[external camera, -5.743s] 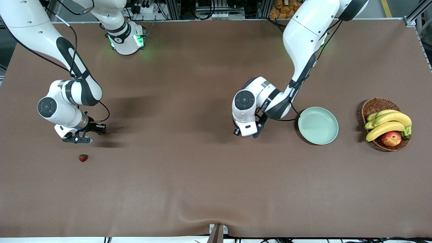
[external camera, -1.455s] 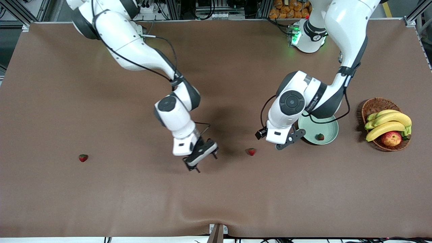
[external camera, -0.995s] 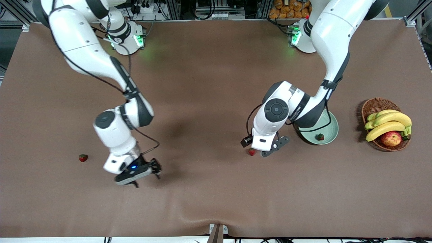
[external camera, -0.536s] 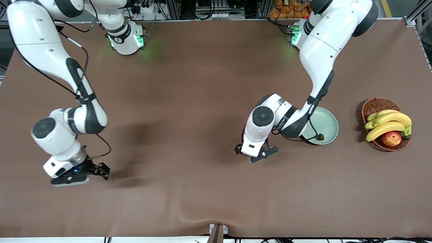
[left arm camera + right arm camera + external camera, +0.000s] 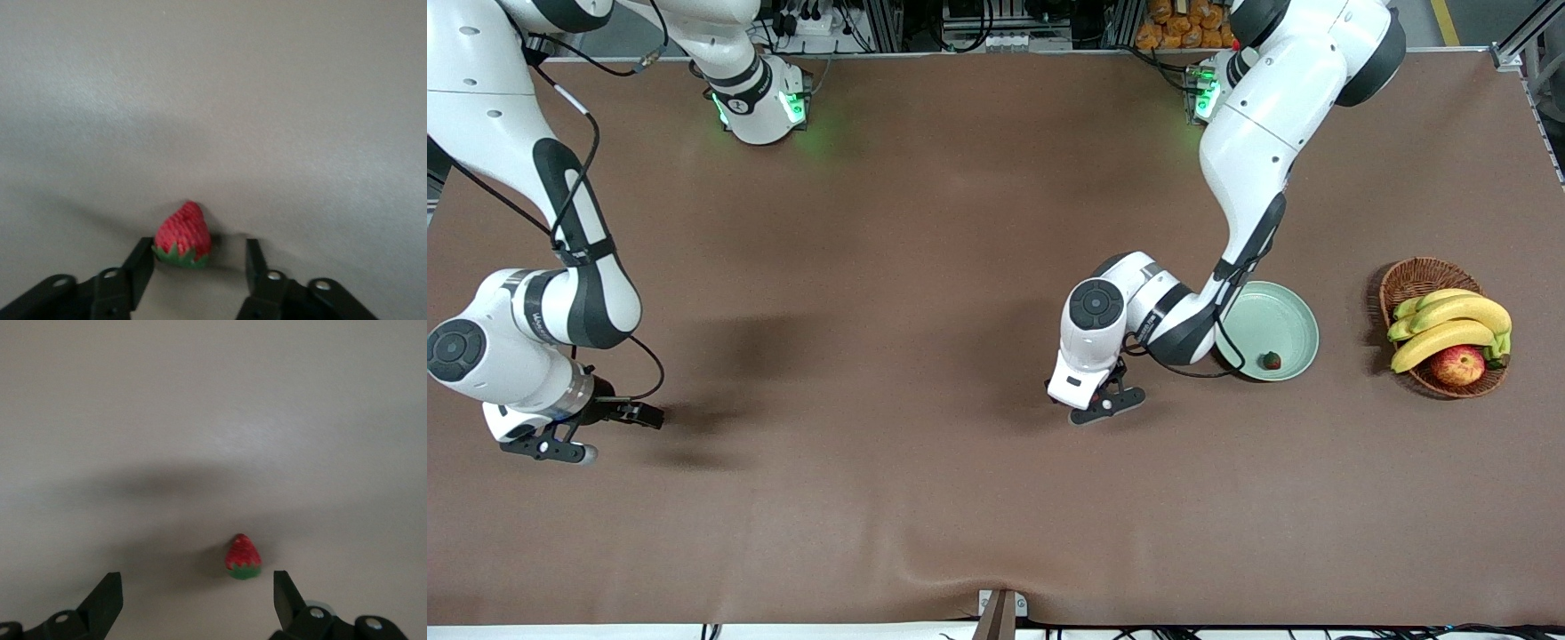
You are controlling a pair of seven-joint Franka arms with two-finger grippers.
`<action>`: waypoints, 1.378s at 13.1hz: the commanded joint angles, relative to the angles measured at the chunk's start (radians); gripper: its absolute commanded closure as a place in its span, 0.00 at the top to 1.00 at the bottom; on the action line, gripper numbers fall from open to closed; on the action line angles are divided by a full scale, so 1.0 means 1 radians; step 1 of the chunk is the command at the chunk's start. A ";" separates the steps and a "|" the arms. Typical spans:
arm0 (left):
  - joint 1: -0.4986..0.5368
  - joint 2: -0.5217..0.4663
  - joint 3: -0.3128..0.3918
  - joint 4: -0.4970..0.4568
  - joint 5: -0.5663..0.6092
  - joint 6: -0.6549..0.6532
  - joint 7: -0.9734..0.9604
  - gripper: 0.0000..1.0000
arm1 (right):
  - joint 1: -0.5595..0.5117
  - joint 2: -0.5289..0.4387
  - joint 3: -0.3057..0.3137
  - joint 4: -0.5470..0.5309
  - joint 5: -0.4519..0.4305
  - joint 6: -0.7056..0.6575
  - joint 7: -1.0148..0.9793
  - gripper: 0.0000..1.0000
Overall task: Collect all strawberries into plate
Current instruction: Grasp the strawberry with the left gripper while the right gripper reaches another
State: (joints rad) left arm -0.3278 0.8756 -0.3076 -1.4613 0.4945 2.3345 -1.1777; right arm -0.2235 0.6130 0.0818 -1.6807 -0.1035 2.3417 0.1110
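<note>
A small red strawberry (image 5: 183,233) with a green top lies on the brown table between the fingers of my left gripper (image 5: 199,250). One finger (image 5: 139,263) touches it and the other stands clear, so the gripper is still open. In the front view this left gripper (image 5: 1100,402) is low on the table beside the mint-green plate (image 5: 1294,307) and hides that berry. One strawberry (image 5: 1270,360) lies in the plate. My right gripper (image 5: 197,587) is wide open with another strawberry (image 5: 242,558) just ahead of its fingertips. That right gripper (image 5: 547,444) is at the right arm's end of the table.
A wicker basket (image 5: 1414,276) with bananas (image 5: 1449,324) and an apple (image 5: 1458,364) stands past the plate at the left arm's end of the table. The brown cloth has a small ripple at its edge nearest the front camera.
The right arm swung from mid-table out to its own end, over a strawberry. The left gripper came down from beside the plate around a strawberry and its fingers narrowed.
</note>
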 commanded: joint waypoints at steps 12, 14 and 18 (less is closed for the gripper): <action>0.101 -0.107 -0.028 0.009 0.021 -0.084 0.053 0.00 | -0.045 0.103 0.021 0.015 -0.022 0.008 -0.016 1.00; 0.177 -0.164 -0.083 -0.022 0.019 -0.144 0.090 0.00 | -0.053 0.120 0.021 0.036 -0.022 0.008 -0.065 1.00; 0.588 -0.257 -0.382 -0.204 0.019 -0.152 0.309 0.00 | -0.054 0.132 0.021 0.046 -0.024 0.008 -0.117 0.93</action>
State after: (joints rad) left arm 0.0688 0.6838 -0.5630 -1.5295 0.5078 2.1725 -0.9582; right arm -0.2620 0.7248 0.0906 -1.6605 -0.1074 2.3521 0.0090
